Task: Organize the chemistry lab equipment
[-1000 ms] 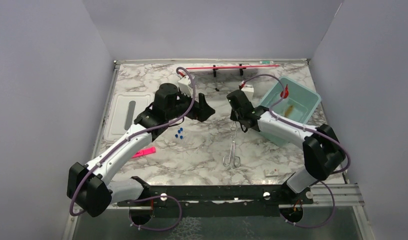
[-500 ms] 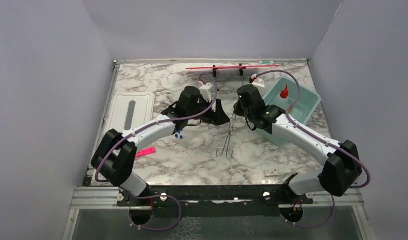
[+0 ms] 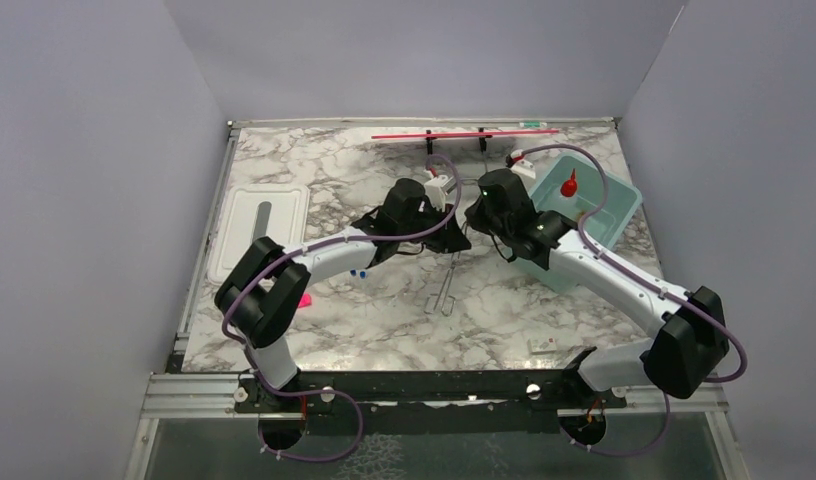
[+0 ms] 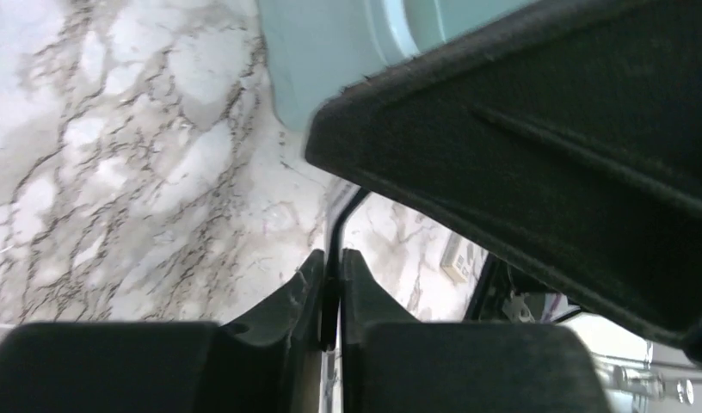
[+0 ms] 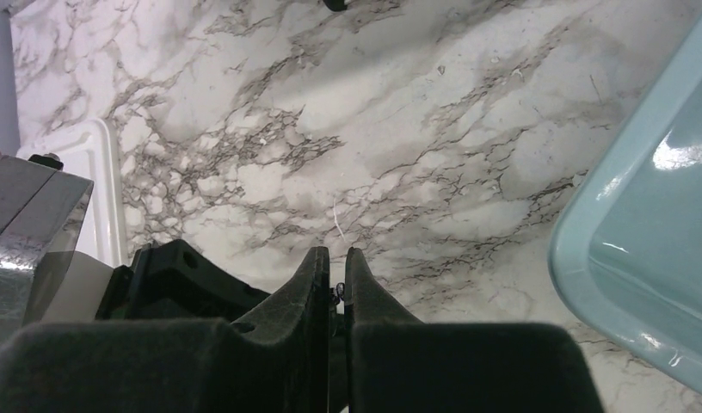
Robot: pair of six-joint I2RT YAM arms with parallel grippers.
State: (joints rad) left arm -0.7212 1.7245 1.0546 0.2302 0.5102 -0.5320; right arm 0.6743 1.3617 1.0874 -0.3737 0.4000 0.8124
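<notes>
The metal forceps [image 3: 447,290] hang slanted above the marble table, ring handles lowest. Both grippers meet at their upper end. My left gripper [image 3: 456,243] is shut on the thin dark shaft [image 4: 343,211], which rises from between its fingers [image 4: 331,267]. My right gripper [image 3: 471,232] is shut on the forceps' tip, and a sliver of metal [image 5: 338,291] shows in its jaws [image 5: 332,258]. The squeeze bottle with red nozzle [image 3: 569,185] lies in the teal bin [image 3: 609,215]. Blue-capped tubes [image 3: 359,271] lie under the left arm.
A white lid [image 3: 259,225] lies at the left, a flat pink strip [image 3: 304,299] near the left elbow. A long red rod on a black stand [image 3: 454,134] runs along the back. A small white piece [image 3: 542,346] lies front right. The bin's corner [image 5: 649,249] is close beside the right gripper.
The left arm has swung right to the forceps and its jaws have gone from open to shut on the shaft. The right gripper has stayed shut, lifting the forceps nearly straight up.
</notes>
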